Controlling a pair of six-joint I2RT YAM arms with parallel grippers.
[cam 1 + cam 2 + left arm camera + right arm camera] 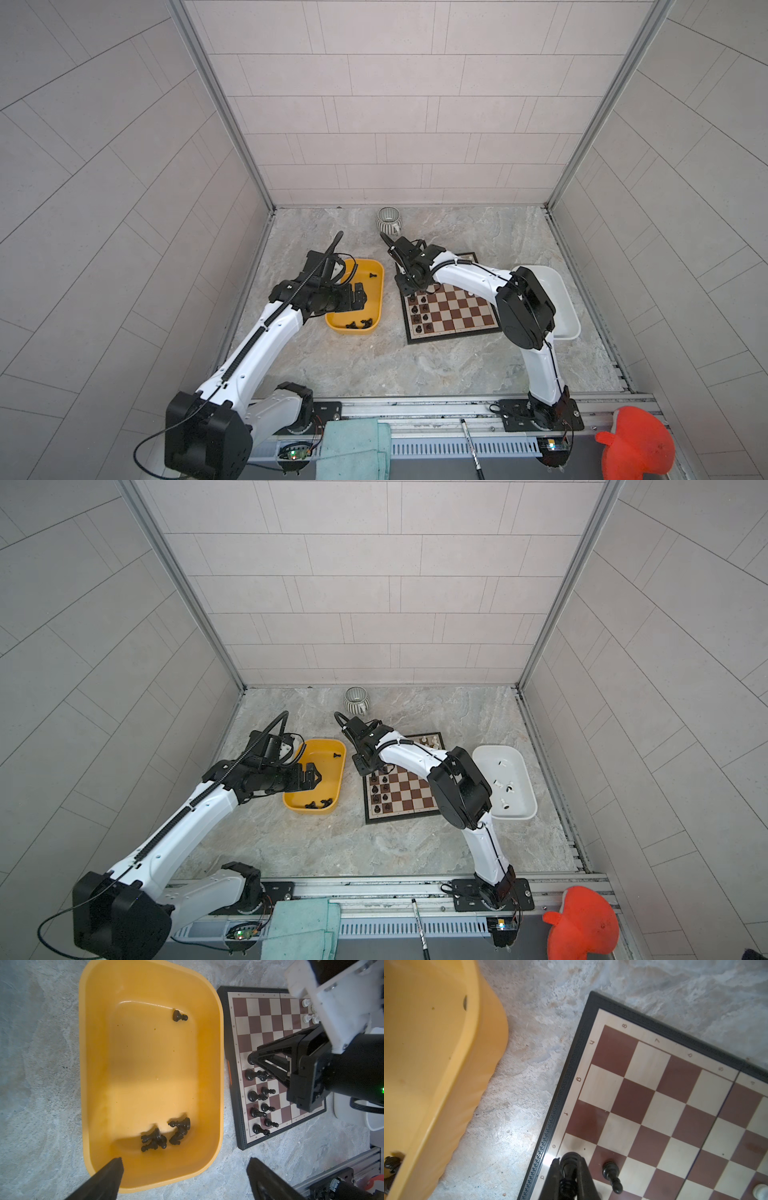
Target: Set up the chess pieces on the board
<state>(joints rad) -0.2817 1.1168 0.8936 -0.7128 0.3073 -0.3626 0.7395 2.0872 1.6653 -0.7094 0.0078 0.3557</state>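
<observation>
Marble tabletop (374, 365), right fingers (553, 1180) pinching black piece (569, 1161)

glossy black plastic chess pieces (180, 1016), a smooth yellow plastic tray (145, 1064) with a soft sheen, the board (654, 1103) with satin-smooth brown and cream squares inside a matt black embossed border, and a mottled stone-look tabletop (374, 365) catching dull glare.

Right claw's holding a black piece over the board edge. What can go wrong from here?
1. The right claw grips the black piece close beside a standing black pawn; opening may topple it.
2. In the yellow tray, black pieces lie heaped; the open left claw may grab two.
</observation>
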